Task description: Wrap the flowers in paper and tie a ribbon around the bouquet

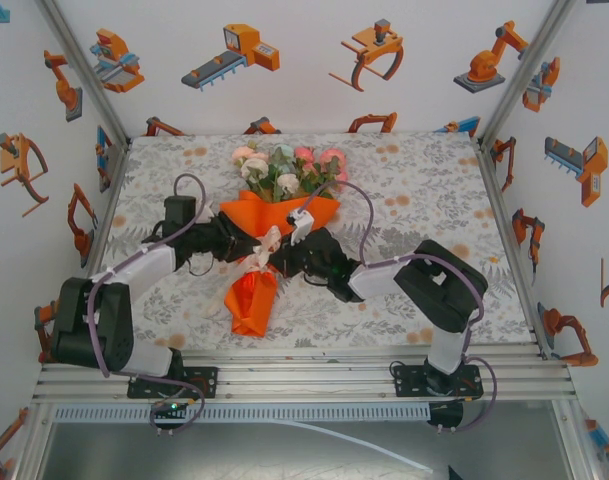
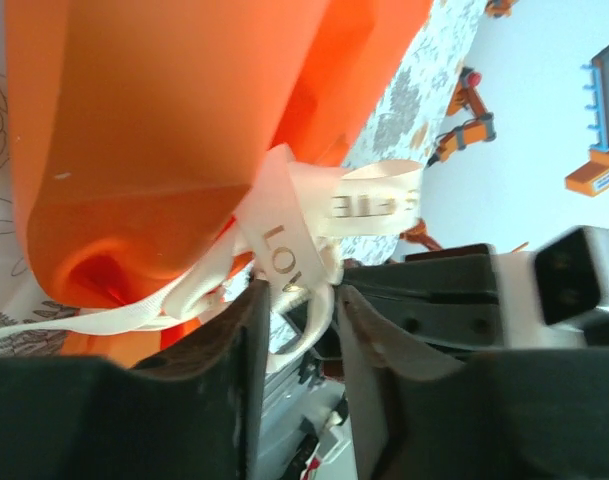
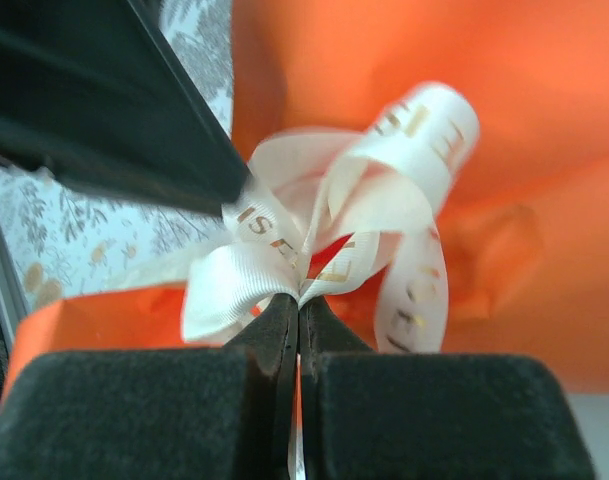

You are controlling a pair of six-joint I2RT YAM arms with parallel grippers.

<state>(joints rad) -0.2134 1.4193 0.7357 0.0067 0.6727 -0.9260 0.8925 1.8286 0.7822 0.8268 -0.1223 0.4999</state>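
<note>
The bouquet lies mid-table, an orange paper (image 1: 252, 300) cone with the pink, peach and white flowers (image 1: 282, 165) at its far, wide end. A cream ribbon (image 1: 267, 243) with gold lettering is bunched into loops at the cone's waist. My two grippers meet there, the left gripper (image 1: 250, 250) from the left and the right gripper (image 1: 281, 258) from the right. In the left wrist view the left gripper (image 2: 296, 295) is open, a loop of ribbon (image 2: 284, 240) hanging loose between its fingers, against the paper (image 2: 164, 120). My right gripper (image 3: 299, 300) is shut on the ribbon (image 3: 334, 210) at the knot.
The leaf-print tablecloth (image 1: 434, 190) covers the table to the walls on three sides. An aluminium rail (image 1: 304, 375) runs along the near edge by both arm bases. Uncovered cloth lies right and left of the bouquet.
</note>
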